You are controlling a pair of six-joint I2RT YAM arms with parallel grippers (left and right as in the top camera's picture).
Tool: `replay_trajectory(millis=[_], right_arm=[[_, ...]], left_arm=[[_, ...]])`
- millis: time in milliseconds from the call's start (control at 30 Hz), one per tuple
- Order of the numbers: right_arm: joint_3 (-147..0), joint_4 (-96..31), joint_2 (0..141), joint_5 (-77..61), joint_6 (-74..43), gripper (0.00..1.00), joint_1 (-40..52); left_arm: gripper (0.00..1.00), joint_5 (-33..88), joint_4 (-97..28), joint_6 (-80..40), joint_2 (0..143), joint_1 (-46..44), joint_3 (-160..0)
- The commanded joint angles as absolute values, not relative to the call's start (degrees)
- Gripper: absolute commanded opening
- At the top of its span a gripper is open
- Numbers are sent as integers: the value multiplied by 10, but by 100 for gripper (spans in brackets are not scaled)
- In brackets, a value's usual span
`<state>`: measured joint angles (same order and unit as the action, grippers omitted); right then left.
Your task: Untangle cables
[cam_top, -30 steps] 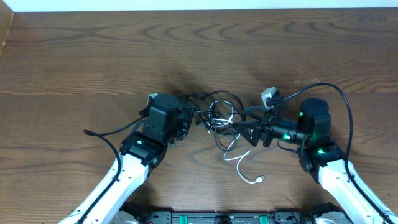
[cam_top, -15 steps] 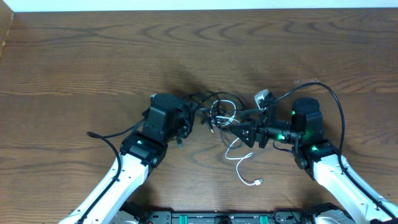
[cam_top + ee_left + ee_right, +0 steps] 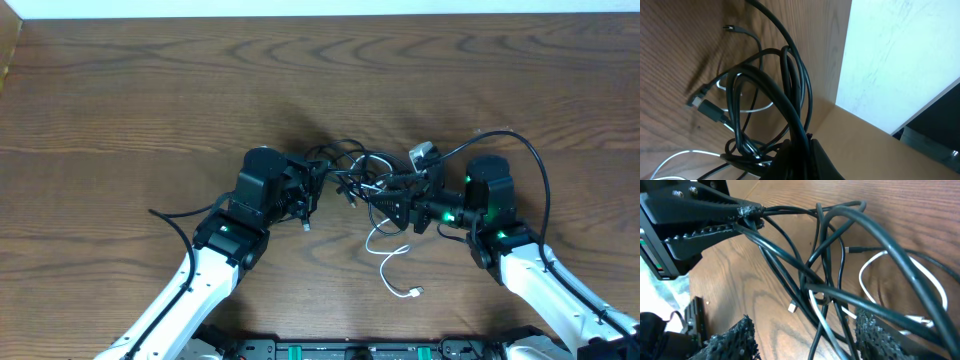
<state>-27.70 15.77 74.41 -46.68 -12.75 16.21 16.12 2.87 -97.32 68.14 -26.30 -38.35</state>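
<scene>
Overhead, left gripper (image 3: 315,181) pointing inward (pinching cables (image 3: 362,176))

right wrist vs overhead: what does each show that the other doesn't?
Right wrist only: close-up of the left claw shut on black cables, and the right claw, pads apart either side of the tangle. Overhead only: the white cable, its loose tail running to a free plug on the table. Both: black cables and white cable bunched between the two claws.
</scene>
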Motion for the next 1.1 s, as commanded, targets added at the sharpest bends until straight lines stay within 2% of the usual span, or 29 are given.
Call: replay_trajectory(millis=[0,167,433,600,967,1067], right_arm=[[-281,158,745,-464,-121,59,166],[-281,140,745,-423,-121,62,167],[-281,135,753,-413,-115,56,167],[-281,135,762,-413,-114,55,173],[-281,135,762,-399,-102,36,182],[-281,135,762,-395,-102,26,182]], left_arm=[[8,176,31,-976,677,-262,-391],[8,176,31,-976,677,-262,-391],[8,176,31,-976,677,-262,-391],[8,176,31,-976,677,-262,-391],[8,176,31,-976,677,-262,-391],[8,176,30,-976,677,-262,-391]])
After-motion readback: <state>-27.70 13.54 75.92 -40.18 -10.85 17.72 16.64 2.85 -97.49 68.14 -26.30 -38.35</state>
